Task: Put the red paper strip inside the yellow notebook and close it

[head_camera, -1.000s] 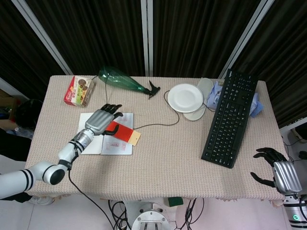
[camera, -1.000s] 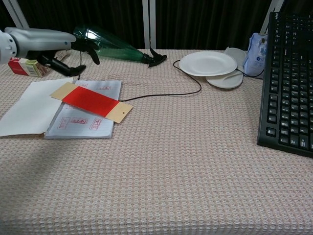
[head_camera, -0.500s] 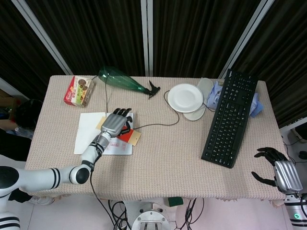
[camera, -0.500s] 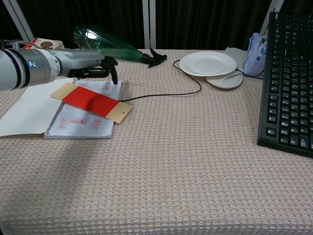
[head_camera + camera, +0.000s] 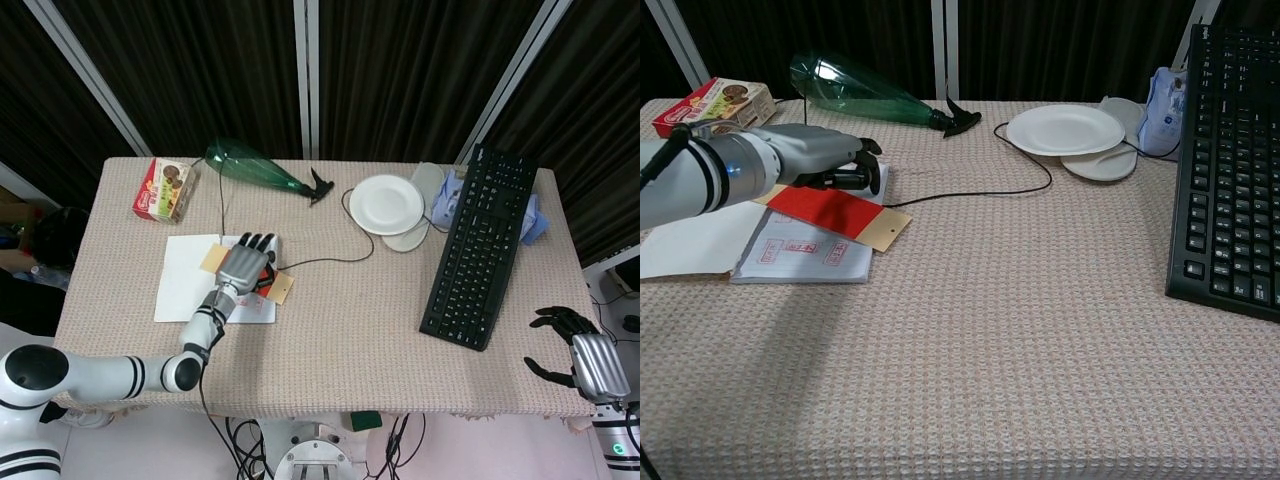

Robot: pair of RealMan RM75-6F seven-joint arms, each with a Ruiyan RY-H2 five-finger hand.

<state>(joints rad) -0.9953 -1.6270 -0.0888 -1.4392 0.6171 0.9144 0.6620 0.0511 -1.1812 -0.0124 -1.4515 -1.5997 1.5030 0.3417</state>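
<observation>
**Left hand over the open notebook**

The yellow notebook [image 5: 800, 250] lies open on the table [image 5: 1020, 330], the red paper strip [image 5: 825, 208] slanting across its right page — one tan end past the page edge. The left hand [image 5: 830, 160] is low, palm down over the strip's red middle, fingers curled, holding nothing. Well right of the notebook, past the keyboard [image 5: 480, 255], the right hand [image 5: 580, 360] hangs empty, fingers spread.
</observation>
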